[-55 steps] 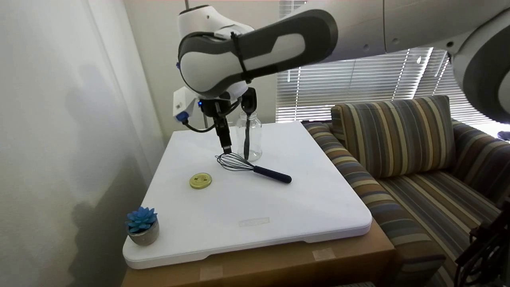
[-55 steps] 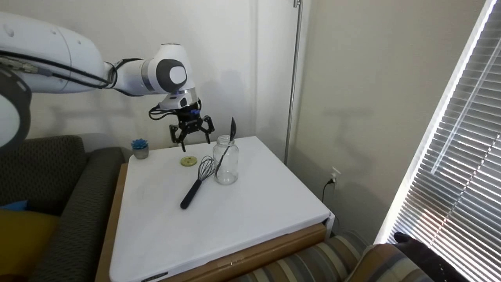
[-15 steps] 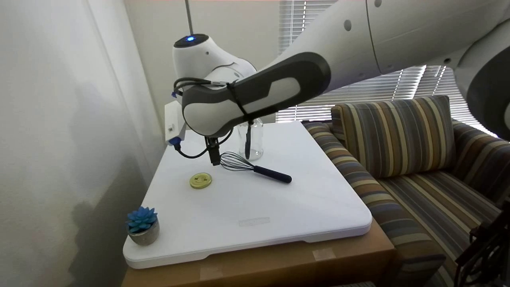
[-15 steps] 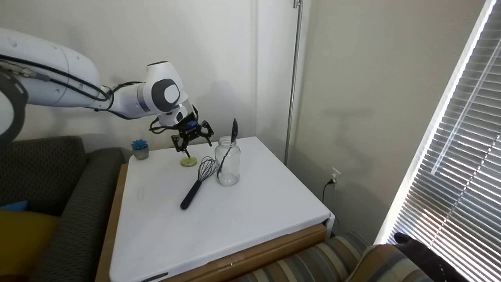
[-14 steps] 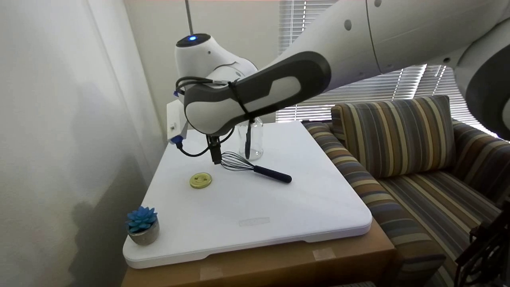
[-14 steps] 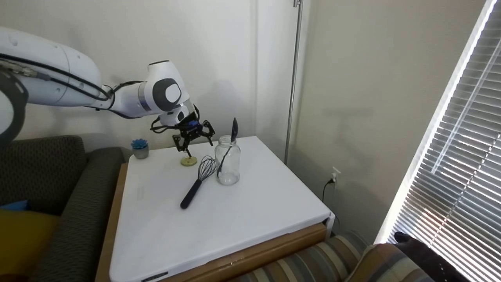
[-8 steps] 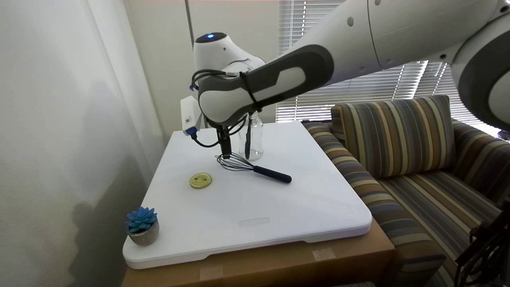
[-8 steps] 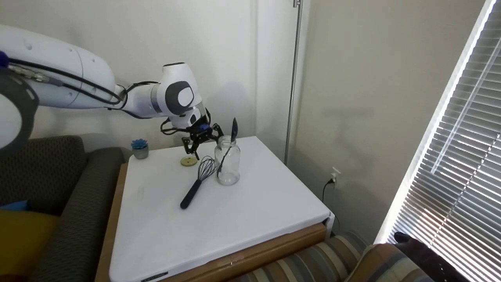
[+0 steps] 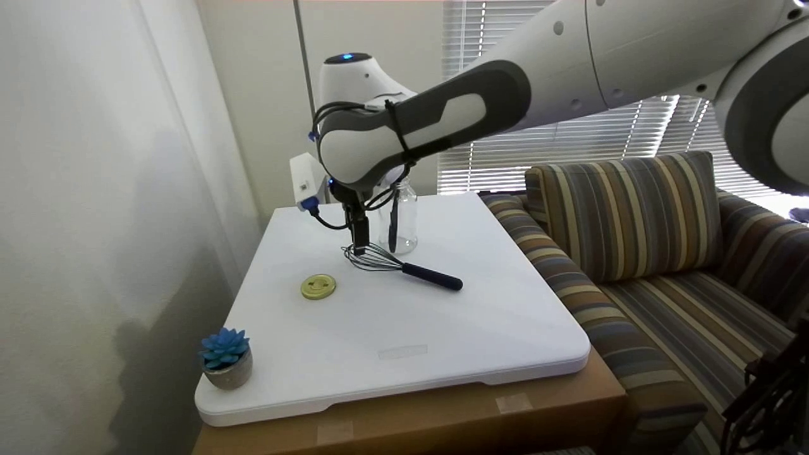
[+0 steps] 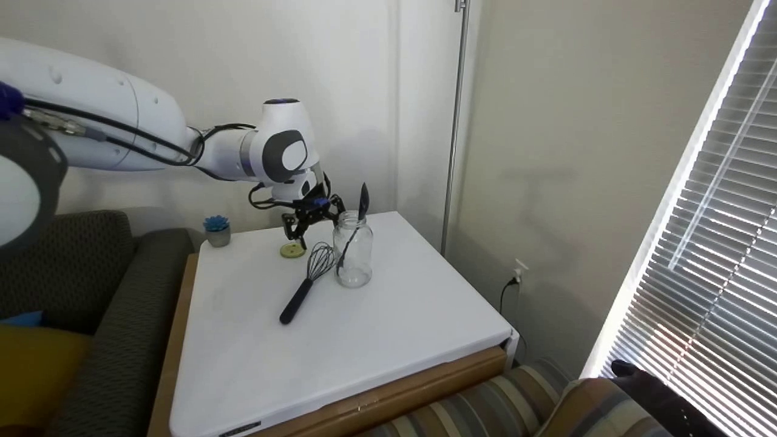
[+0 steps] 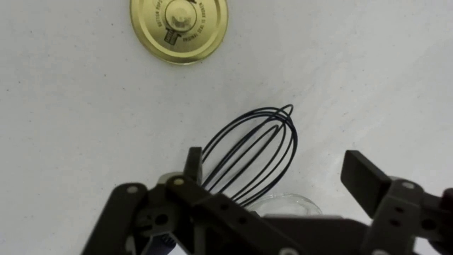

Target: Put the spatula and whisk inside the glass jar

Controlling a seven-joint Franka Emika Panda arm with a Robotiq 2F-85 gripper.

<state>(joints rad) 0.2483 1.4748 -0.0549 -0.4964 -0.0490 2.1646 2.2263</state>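
Black wire loops of the whisk (image 11: 249, 160) lie below your gripper (image 11: 277, 174) in the wrist view, on the white counter (image 11: 70, 117). You have the jaws spread wide, with nothing held between them. The whisk's long axis slants from its tip, ahead of the gap, back past the finger (image 11: 193, 166) at that view's left, so its handle lies off to that side. Clear glass beside the loops looks like part of the glass jar (image 11: 287, 205), mostly hidden by the gripper.

In an exterior view, a finger (image 9: 359, 237) overlaps the balloon head, though you cannot tell from there whether it touches. The handle (image 9: 432, 277) points at the counter's right edge, and the glass jar (image 9: 408, 224), toward the far edge, has the spatula (image 9: 393, 226) standing in it.

In an exterior view, the whisk's handle (image 10: 295, 301) runs toward the counter's near left corner, away from the gripper, and its head lies just beside the glass jar (image 10: 359, 260).

With the spatula apparently placed, your next grasp is likely the whisk: shift toward the handle, turn the jaws across its long axis, then lower, minding the glass nearby.
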